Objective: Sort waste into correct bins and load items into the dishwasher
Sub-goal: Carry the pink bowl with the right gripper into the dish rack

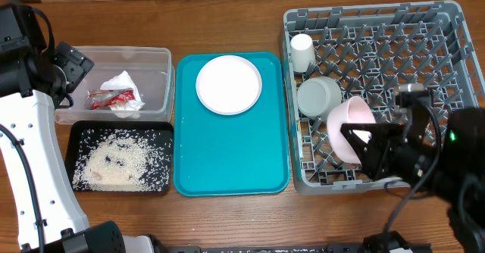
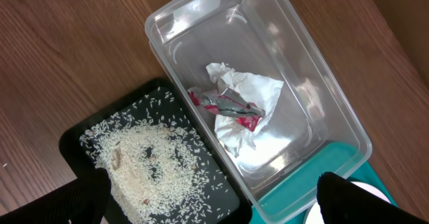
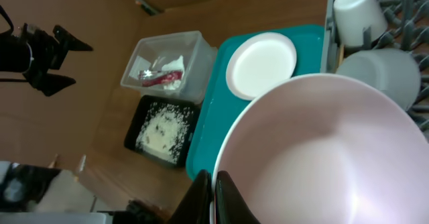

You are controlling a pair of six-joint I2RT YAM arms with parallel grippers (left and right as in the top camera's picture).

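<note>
My right gripper is shut on the rim of the pale pink bowl, which stands on edge in the grey dishwasher rack. In the right wrist view the bowl fills the frame, its rim pinched in the gripper. A white cup and a pale grey bowl sit in the rack behind it. A white plate rests on the teal tray. My left gripper hovers open and empty over the clear tub, which holds the red wrapper and the napkin. Rice lies in the black tray.
The clear tub and the black tray stand one behind the other at the table's left, next to the teal tray. The rack takes up the right side. Bare wood runs along the front edge.
</note>
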